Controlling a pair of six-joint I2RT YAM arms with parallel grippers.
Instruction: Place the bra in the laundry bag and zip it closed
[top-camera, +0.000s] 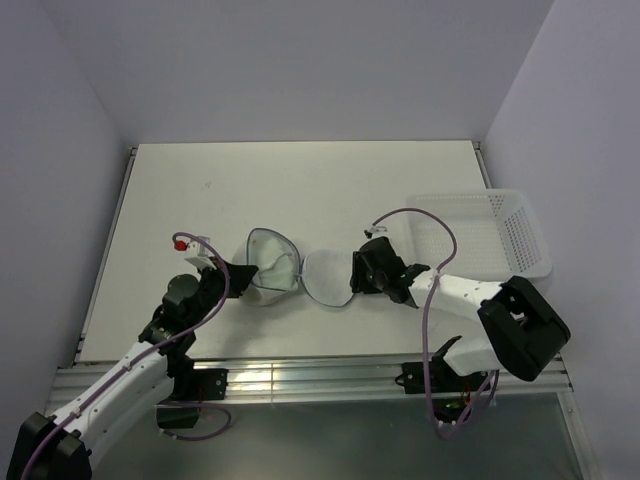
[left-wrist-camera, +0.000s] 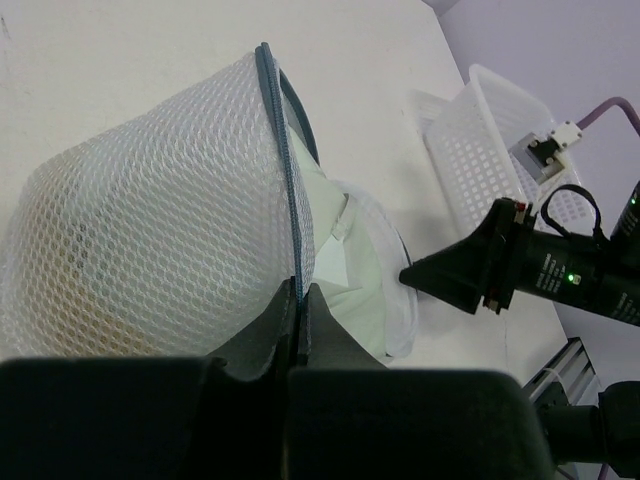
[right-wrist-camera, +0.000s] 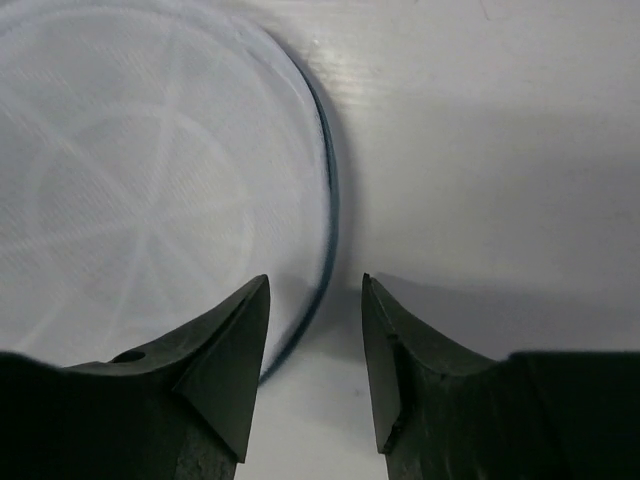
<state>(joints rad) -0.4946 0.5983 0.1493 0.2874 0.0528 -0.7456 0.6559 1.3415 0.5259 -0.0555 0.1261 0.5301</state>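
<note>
The laundry bag lies open as a clamshell in the middle of the table. Its left half (top-camera: 268, 262) stands tilted up, and my left gripper (left-wrist-camera: 300, 292) is shut on its dark zipper rim (left-wrist-camera: 283, 150). Pale white-green bra fabric (left-wrist-camera: 345, 280) sits in that half's opening. The right half (top-camera: 325, 278) lies flat on the table. My right gripper (right-wrist-camera: 315, 285) is open, low over the flat half's near rim (right-wrist-camera: 330, 200), with the rim running between the fingers. In the top view the left gripper (top-camera: 243, 272) is left of the bag and the right gripper (top-camera: 358, 272) is right of it.
A white perforated plastic basket (top-camera: 480, 235) stands at the right edge of the table, behind my right arm; it also shows in the left wrist view (left-wrist-camera: 480, 150). Walls close the table at the back and both sides.
</note>
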